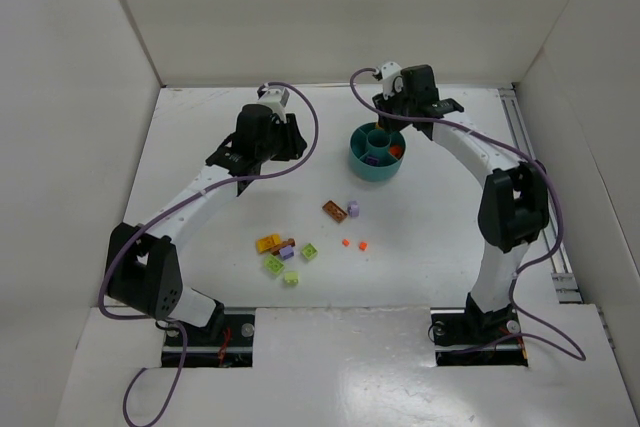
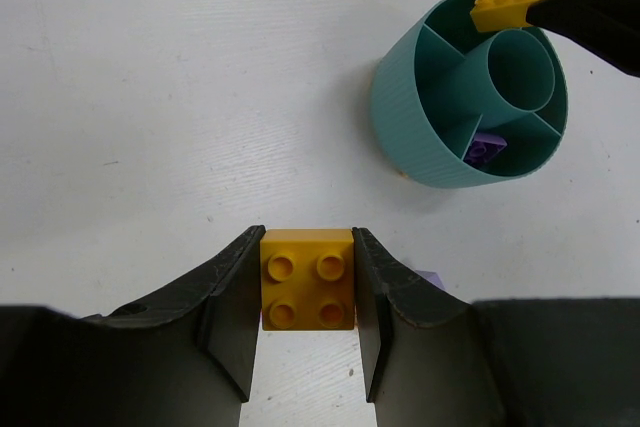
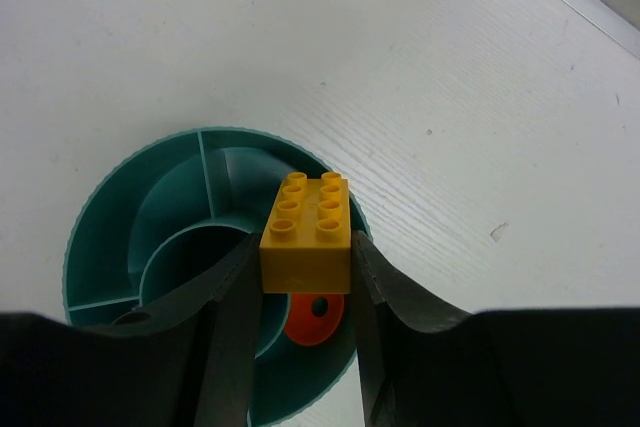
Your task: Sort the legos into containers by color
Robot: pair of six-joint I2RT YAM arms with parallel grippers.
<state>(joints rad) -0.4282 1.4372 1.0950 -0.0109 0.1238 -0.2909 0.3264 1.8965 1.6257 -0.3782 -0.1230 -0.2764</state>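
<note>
The right gripper (image 3: 305, 249) pinches an orange-yellow eight-stud brick (image 3: 306, 219), long axis from 12 to 6 o'clock, above the teal dish (image 3: 110, 212); the left gripper (image 2: 307, 292) pinches a square four-stud brick (image 2: 307, 277).

Reads as smooth, softly shiny plastic in the square orange-yellow brick (image 2: 308, 292), the longer orange-yellow brick (image 3: 305, 232) and the round orange-red piece (image 3: 310, 330). Shows fine ribbing outside on the teal plastic dish (image 2: 410, 137), smooth walls inside. Looks matt black on the fingers (image 2: 232, 312), white and faintly grained on the table (image 2: 150, 97).
</note>
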